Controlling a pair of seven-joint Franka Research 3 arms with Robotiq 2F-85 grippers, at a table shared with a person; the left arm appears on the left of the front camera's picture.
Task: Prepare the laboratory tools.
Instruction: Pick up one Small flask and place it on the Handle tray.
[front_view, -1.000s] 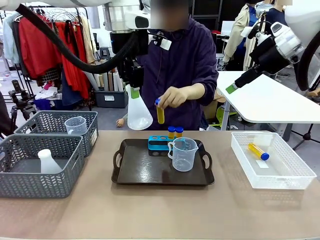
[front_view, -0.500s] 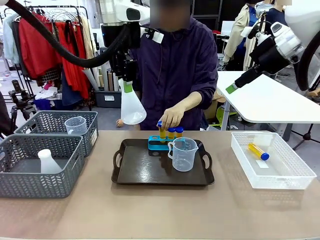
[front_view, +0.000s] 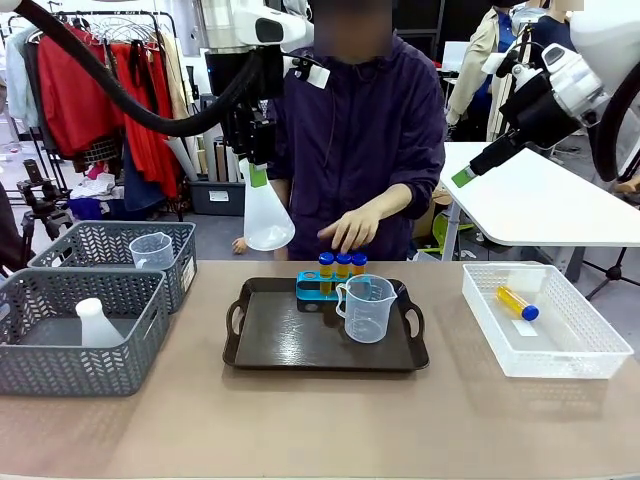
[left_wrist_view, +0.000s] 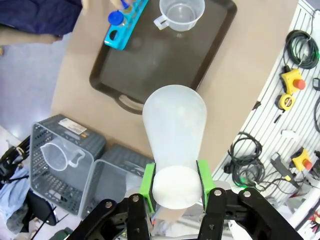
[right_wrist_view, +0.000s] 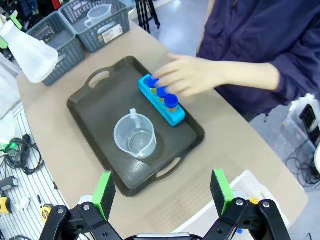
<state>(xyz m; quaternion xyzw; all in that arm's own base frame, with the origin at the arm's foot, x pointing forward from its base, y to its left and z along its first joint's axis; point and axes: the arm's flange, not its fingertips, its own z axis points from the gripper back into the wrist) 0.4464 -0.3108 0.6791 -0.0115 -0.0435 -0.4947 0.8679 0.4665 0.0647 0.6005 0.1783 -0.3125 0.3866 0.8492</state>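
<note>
Tabletop (front_view: 150, 430) at the near edge lies bare. Further in, at the middle, sits the black tray (front_view: 270, 345), with the clear measuring beaker (front_view: 367, 308) standing at its right-of-centre part, handle to the left. Just behind the beaker, along the tray's far edge, is the blue rack (front_view: 318, 287) with three blue-capped tubes (front_view: 342, 265) of amber liquid upright in it. The person's hand (front_view: 349, 230) hovers just above those caps, fingers pointing down.

Near the table's right edge a white mesh basket (front_view: 590, 362) holds a fourth tube (front_view: 517, 303) lying on its side. At the left edge two grey baskets stand one behind the other: the nearer grey basket (front_view: 80, 375) holds a small white flask (front_view: 97, 325), the farther grey basket (front_view: 185, 250) a second beaker (front_view: 151, 250).

Above the table's far edge, left of the person, the left gripper (left_wrist_view: 174, 180) clamps the neck of the translucent conical flask (front_view: 266, 212), which hangs wide end down, clear of the tray. The right gripper (right_wrist_view: 163, 189) is raised at the right with its green pads spread wide and nothing between them.
</note>
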